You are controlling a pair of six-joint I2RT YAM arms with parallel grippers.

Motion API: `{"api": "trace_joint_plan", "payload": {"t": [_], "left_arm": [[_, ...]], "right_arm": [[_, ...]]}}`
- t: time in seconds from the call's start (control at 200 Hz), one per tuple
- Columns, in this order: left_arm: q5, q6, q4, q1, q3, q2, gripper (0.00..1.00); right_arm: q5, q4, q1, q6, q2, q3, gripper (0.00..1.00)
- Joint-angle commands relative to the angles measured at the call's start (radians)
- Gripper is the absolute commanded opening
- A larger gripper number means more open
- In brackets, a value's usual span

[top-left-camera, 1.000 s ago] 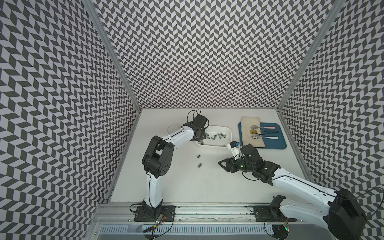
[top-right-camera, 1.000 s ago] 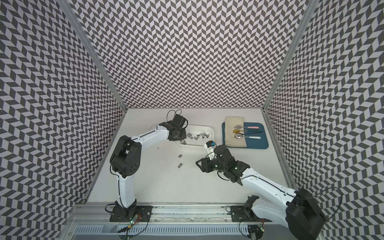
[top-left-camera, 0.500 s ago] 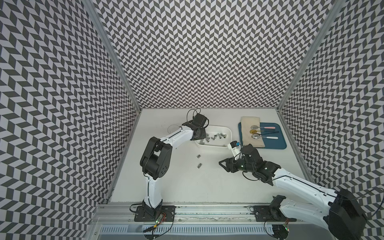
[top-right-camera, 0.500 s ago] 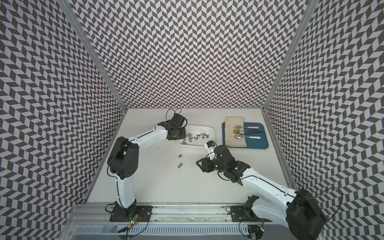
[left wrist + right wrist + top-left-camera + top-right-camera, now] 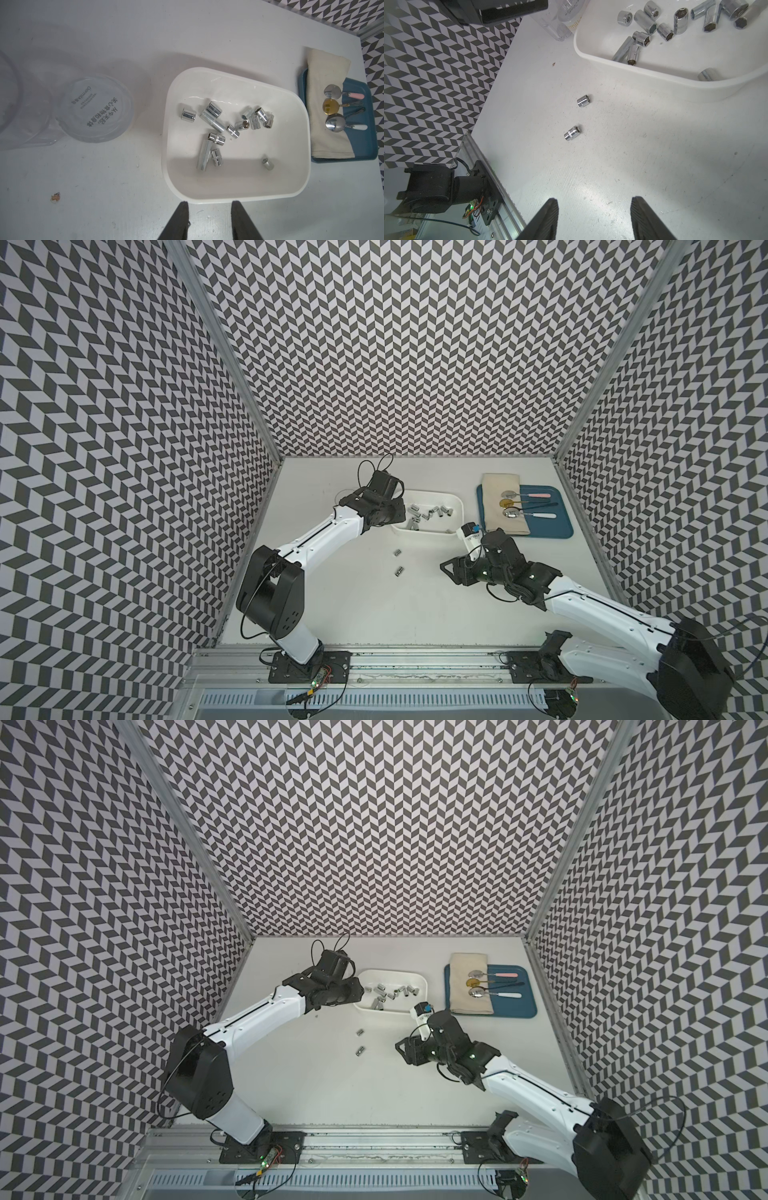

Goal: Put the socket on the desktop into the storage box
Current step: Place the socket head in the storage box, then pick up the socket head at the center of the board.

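Note:
Two small chrome sockets lie on the off-white desktop point(image 5: 374, 614), one point(image 5: 398, 551) just behind the other point(image 5: 399, 571); the right wrist view shows both point(image 5: 584, 101) point(image 5: 572, 133). The white storage box point(image 5: 432, 491) holds several more sockets point(image 5: 216, 124). My left gripper point(image 5: 209, 204) hovers at the box's left end point(image 5: 388, 514), open, with nothing between its fingers. Over the desktop to the right of the loose sockets, my right gripper point(image 5: 595, 202) is open and empty, and its jaws point(image 5: 446, 570) point toward them.
A blue tray point(image 5: 557, 526) with a folded cloth point(image 5: 505, 506) and three spoons sits right of the box. A clear plastic cup point(image 5: 97, 110) stands left of the box. Chevron walls close three sides; a metal rail point(image 5: 415, 655) runs along the front.
The left gripper's jaws have opened wider and the left arm has drawn back slightly from the box. The right arm and the two loose sockets have hardly moved.

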Motion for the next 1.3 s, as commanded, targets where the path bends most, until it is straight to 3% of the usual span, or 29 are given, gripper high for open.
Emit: {"api": "trace_joint_plan", "payload": {"t": [0.0, 0.716, 1.297], "left_arm": [[0.047, 0.031, 0.020, 0.001, -0.037, -0.055, 0.38], [0.134, 0.046, 0.033, 0.049, -0.285, -0.265, 0.38], [0.249, 0.022, 0.063, 0.220, -0.555, -0.469, 0.41]], "right_arm": [[0.018, 0.011, 0.007, -0.020, -0.015, 0.032, 0.59], [0.031, -0.013, 0.011, -0.032, 0.013, 0.074, 0.59], [0.096, 0.011, 0.149, -0.045, 0.228, 0.208, 0.60]]}}
